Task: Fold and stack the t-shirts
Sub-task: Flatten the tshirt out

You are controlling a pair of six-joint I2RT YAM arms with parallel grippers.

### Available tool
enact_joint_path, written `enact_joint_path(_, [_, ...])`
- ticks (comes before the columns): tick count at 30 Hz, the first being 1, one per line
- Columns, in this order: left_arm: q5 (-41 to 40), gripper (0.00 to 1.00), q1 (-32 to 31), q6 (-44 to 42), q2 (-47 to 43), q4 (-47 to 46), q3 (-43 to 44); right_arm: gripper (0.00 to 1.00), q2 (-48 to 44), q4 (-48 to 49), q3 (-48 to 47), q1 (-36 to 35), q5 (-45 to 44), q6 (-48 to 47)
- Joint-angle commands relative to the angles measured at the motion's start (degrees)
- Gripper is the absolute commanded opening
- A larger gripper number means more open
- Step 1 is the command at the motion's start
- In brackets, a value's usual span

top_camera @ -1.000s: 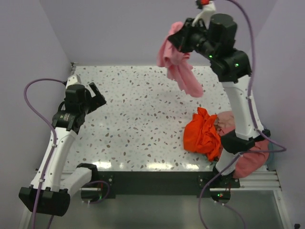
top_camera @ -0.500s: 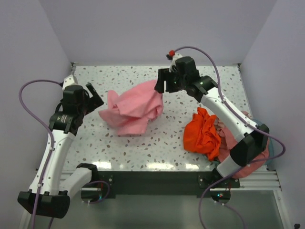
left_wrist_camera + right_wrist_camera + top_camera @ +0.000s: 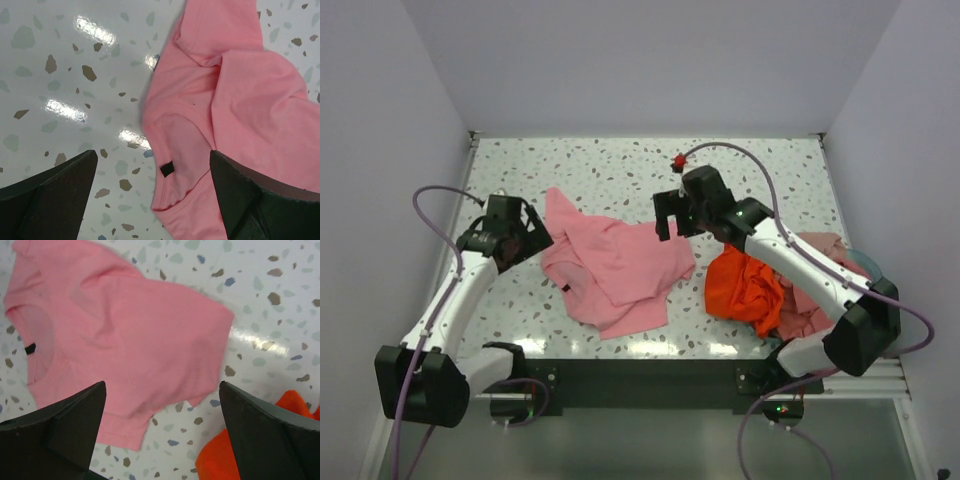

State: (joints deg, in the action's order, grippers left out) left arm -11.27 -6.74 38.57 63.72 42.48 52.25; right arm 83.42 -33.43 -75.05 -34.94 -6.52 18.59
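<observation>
The light pink t-shirt (image 3: pixel 620 265) lies loosely spread and wrinkled on the speckled table; its collar with a black tag (image 3: pixel 167 169) shows in the left wrist view. My left gripper (image 3: pixel 525 235) (image 3: pixel 152 155) hovers open over the collar at the shirt's left edge. My right gripper (image 3: pixel 672 222) (image 3: pixel 162 385) hangs open above the pink shirt's (image 3: pixel 125 335) right edge, holding nothing. The bright orange-red t-shirt (image 3: pixel 745 285) (image 3: pixel 260 450) sits crumpled at the right. The darker salmon-pink t-shirt (image 3: pixel 812 262) is bunched behind it, partly hidden by the right arm.
A sliver of the pale teal basket (image 3: pixel 872 265) shows at the far right under the salmon cloth. White walls close in the table (image 3: pixel 620 170) on three sides. A black rail runs along the near edge.
My right gripper swung down from high up, opened and let go of the pink shirt, which now lies spread on the table. The left gripper moved in to the shirt's left edge.
</observation>
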Motion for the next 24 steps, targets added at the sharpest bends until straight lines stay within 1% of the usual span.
enact_joint_path(1, [3.62,1.0,0.33,1.42,0.43,-3.54,-2.84,0.99,-1.68,0.47,4.81,-3.64,-1.22,2.41])
enact_joint_path(2, [3.97,1.0,0.41,1.6,1.22,-3.89,-3.38,0.99,-2.2,0.91,7.61,-4.86,-1.21,3.29])
enact_joint_path(4, [4.76,1.0,0.33,1.6,2.01,-5.38,-4.95,0.99,-3.61,2.05,10.08,-10.04,-3.22,5.22])
enact_joint_path(5, [4.85,1.0,0.33,1.69,3.06,-5.91,-5.4,0.99,-3.96,2.23,11.83,-13.98,-3.93,5.75])
enact_joint_path(8, [5.73,1.0,0.33,2.04,5.09,-6.53,-6.63,0.99,-4.31,1.0,14.91,-19.01,-7.88,10.84])
enact_joint_path(9, [6.08,1.0,0.41,2.3,5.36,-6.71,-7.16,0.99,-4.4,0.48,15.89,-21.29,-8.5,14.25])
enact_joint_path(11, [6.52,1.0,0.33,2.74,5.18,-6.44,-9.09,0.99,-5.1,0.91,20.0,-23.06,-10.43,17.6])
enact_joint_path(12, [7.13,1.0,0.33,3.0,4.75,-6.36,-9.88,0.98,-5.45,1.43,21.33,-23.68,-10.61,20.75])
enact_joint_path(14, [10.99,0.99,-0.2,3.88,2.48,-7.32,-13.04,0.99,-6.95,1.7,24.23,-23.68,-12.53,23.32])
enact_joint_path(15, [13.09,0.99,-0.9,4.41,1.59,-8.37,-14.18,0.99,-7.3,1.18,24.59,-23.68,-13.5,24.81])
enact_joint_path(16, [14.24,0.99,-3.51,5.28,-0.07,-8.55,-16.02,0.99,-7.83,0.74,24.34,-23.6,-14.38,25.52])
enact_joint_path(18, [12.77,0.99,-7.91,8.88,-1.23,-7.42,-16.91,0.99,-8.36,0.73,23.9,-23.68,-16.41,24.92])
enact_joint_path(19, [11.8,0.99,-11.76,10.03,-1.58,-6.8,-17.61,0.99,-8.18,1.17,23.55,-23.68,-16.42,24.57])
enact_joint_path(23, [11.88,0.99,-13.82,14.07,-4.56,-4.77,-21.04,0.99,-6.34,6.0,22.31,-23.68,-13.26,18.25])
enact_joint_path(24, [13.1,0.96,-14.08,14.6,-6.14,-5.47,-22.96,0.99,-5.38,8.97,21.18,-23.68,-11.95,13.36])
